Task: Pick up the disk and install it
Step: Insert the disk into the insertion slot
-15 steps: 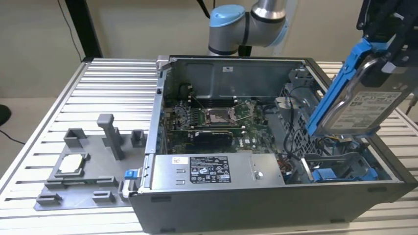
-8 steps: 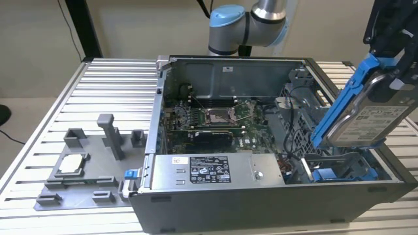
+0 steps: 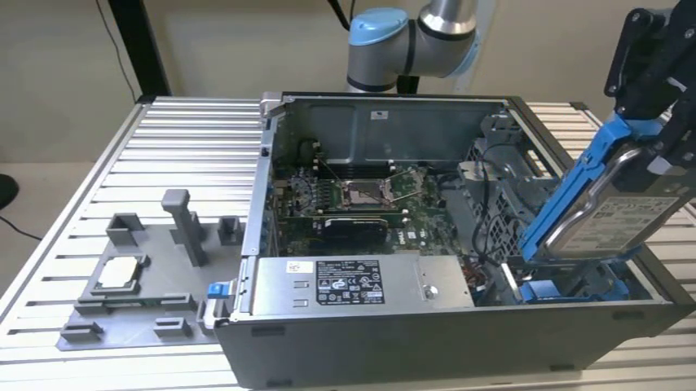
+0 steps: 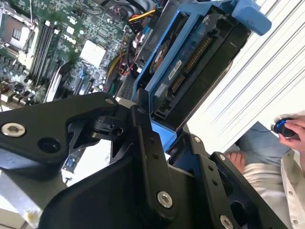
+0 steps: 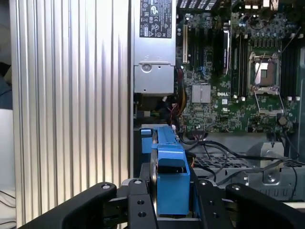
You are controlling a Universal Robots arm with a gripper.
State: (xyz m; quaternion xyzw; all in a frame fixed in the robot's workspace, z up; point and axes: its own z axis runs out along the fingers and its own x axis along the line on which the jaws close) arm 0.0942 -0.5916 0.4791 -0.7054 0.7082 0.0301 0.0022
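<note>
**Item 1.** Flat rectangular silver-grey metal disk (image 3: 614, 216) with a white printed label and a bright blue plastic frame. It stands steeply tilted at the corner of the case on the exterior view's right. Its lower end is still a little above a blue plastic drive bay (image 3: 571, 289); it is not yet seated there. The frame's blue edge also shows in the first wrist view (image 5: 169, 152), and its connector end in the second wrist view (image 4: 190, 62).

**Item 2.** Black two-fingered tool (image 3: 656, 114). It is clamped on the disk's upper end, one finger on each side of the blue frame, as seen in both wrist views (image 5: 170, 205) (image 4: 169, 138).

**Item 3.** Open grey metal computer case (image 3: 435, 342), lying on its side on the table.
- Green motherboard (image 3: 348, 216).
- Open, empty silver processor socket (image 3: 363, 193).
- Long grey metal box with a black label (image 3: 359, 285), along the near wall.

**Item 4.** Ribbed aluminium table (image 3: 185, 147), carrying the case and the fixture plate.

**Item 5.** Grey plastic fixture plate (image 3: 142, 314), right beside the case on the exterior view's left. It holds a small square silver chip (image 3: 120, 273).

**Item 6.** Person's hand (image 4: 293, 129), beyond the table edge, resting on a small dark object.
</note>
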